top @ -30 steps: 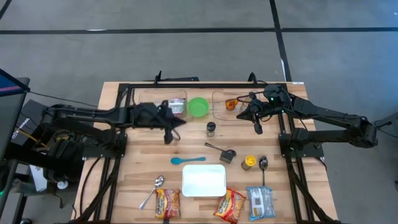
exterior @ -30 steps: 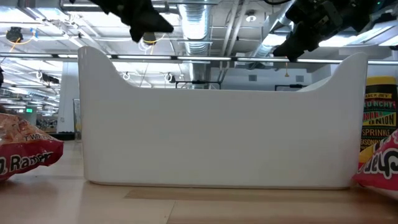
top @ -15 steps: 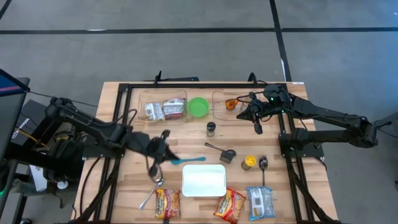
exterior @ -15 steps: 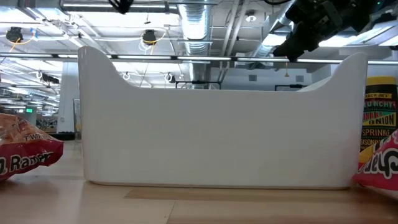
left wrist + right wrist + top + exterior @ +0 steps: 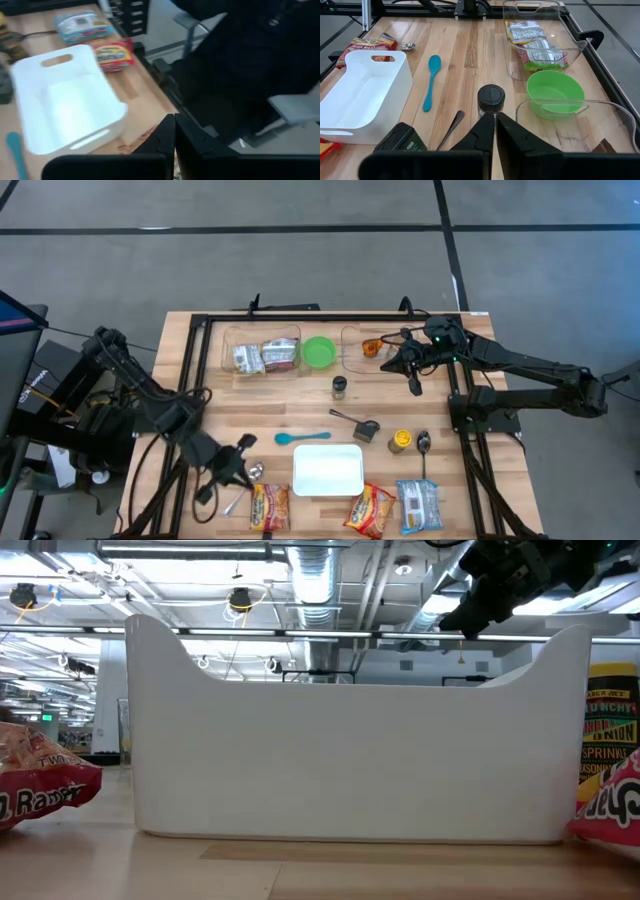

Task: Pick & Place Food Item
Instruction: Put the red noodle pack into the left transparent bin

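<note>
Hovering left gripper (image 5: 243, 463) by spoon (image 5: 247, 483); fingers closed

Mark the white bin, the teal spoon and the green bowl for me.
white bin (image 5: 328, 470), high view, middle of its floor.
teal spoon (image 5: 431, 80), right wrist view, on its handle.
green bowl (image 5: 319, 352), high view, centre of the bowl.

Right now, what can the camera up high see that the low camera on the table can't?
Only the high view shows the green bowl, the teal spoon, the clear bin of packets and the left gripper, shut near the table's front edge. Only the low view shows the ceiling pipes. Both show the white bin and the shut right gripper.
</note>
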You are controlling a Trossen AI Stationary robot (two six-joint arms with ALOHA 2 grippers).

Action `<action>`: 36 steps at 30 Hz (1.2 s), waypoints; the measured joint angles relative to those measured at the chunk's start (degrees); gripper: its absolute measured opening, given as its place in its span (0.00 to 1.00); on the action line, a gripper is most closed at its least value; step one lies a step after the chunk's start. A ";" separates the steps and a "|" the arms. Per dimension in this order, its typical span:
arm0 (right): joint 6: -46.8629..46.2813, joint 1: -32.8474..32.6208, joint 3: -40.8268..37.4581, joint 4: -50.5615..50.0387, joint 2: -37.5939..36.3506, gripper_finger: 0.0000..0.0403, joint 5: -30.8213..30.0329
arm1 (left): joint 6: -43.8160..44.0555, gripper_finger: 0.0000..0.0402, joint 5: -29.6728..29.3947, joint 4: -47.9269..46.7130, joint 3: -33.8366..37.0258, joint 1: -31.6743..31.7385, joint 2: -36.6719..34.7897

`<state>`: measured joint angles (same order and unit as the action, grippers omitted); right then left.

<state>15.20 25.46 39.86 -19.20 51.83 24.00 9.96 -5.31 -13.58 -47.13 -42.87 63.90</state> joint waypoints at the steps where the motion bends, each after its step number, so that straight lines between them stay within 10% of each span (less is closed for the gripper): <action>1: 0.16 0.00 -0.01 0.00 0.00 0.03 -0.01 | 0.16 0.00 -0.15 0.00 0.00 -0.72 0.00; 11: 0.26 0.00 0.00 0.00 0.00 0.03 -0.01 | 5.72 0.00 -6.80 2.55 0.00 -2.34 0.02; 36: 0.26 -0.01 0.00 0.00 0.00 0.03 -0.01 | 55.93 0.00 -24.22 -3.58 0.02 -2.34 11.16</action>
<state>15.46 25.45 39.86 -19.20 51.83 23.99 65.88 -29.54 -17.16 -47.11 -45.21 75.06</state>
